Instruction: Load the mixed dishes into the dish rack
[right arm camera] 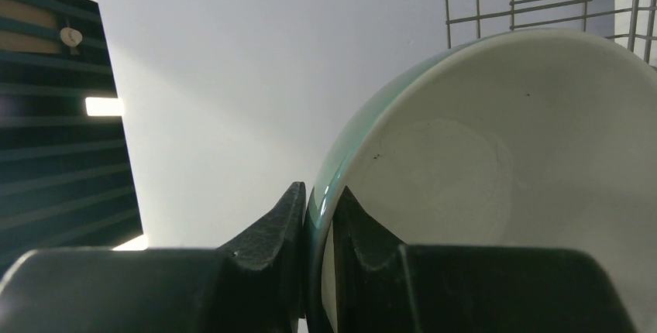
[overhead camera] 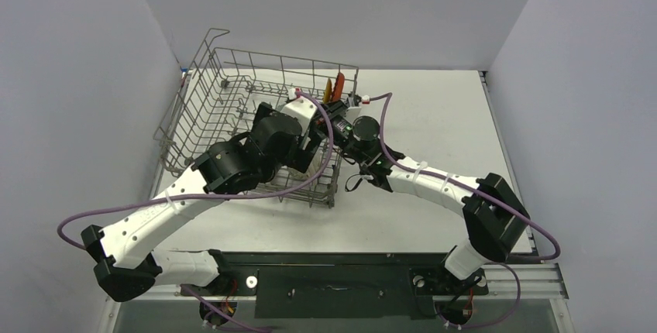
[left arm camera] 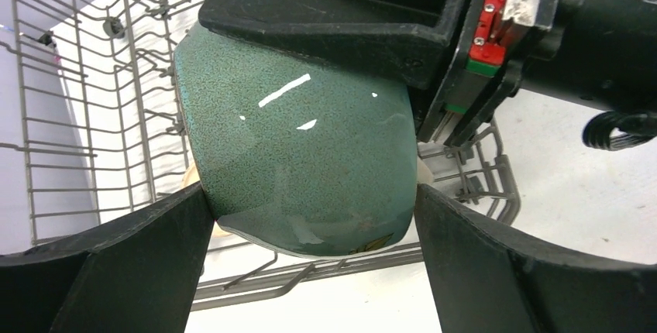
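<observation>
A bowl [left arm camera: 298, 163], speckled green outside and white inside [right arm camera: 496, 170], hangs over the near right part of the dish rack [overhead camera: 232, 101]. My right gripper [right arm camera: 319, 193] is shut on its rim, one finger inside and one outside. In the left wrist view the right gripper's black body [left arm camera: 349, 8] sits on top of the bowl. My left gripper [left arm camera: 310, 193] is open wide, its fingers [left arm camera: 155, 255] flanking the bowl's sides at or very near contact. A red plate [overhead camera: 339, 84] and a yellow saucer [overhead camera: 328, 90] stand on edge at the rack's far right. In the top view both arms hide the bowl.
The rack's wire floor and tines [left arm camera: 85, 116] lie below and left of the bowl, and its near rail [left arm camera: 310, 271] runs under it. White table [overhead camera: 434, 116] stretches right of the rack. Grey walls close in the left, back and right.
</observation>
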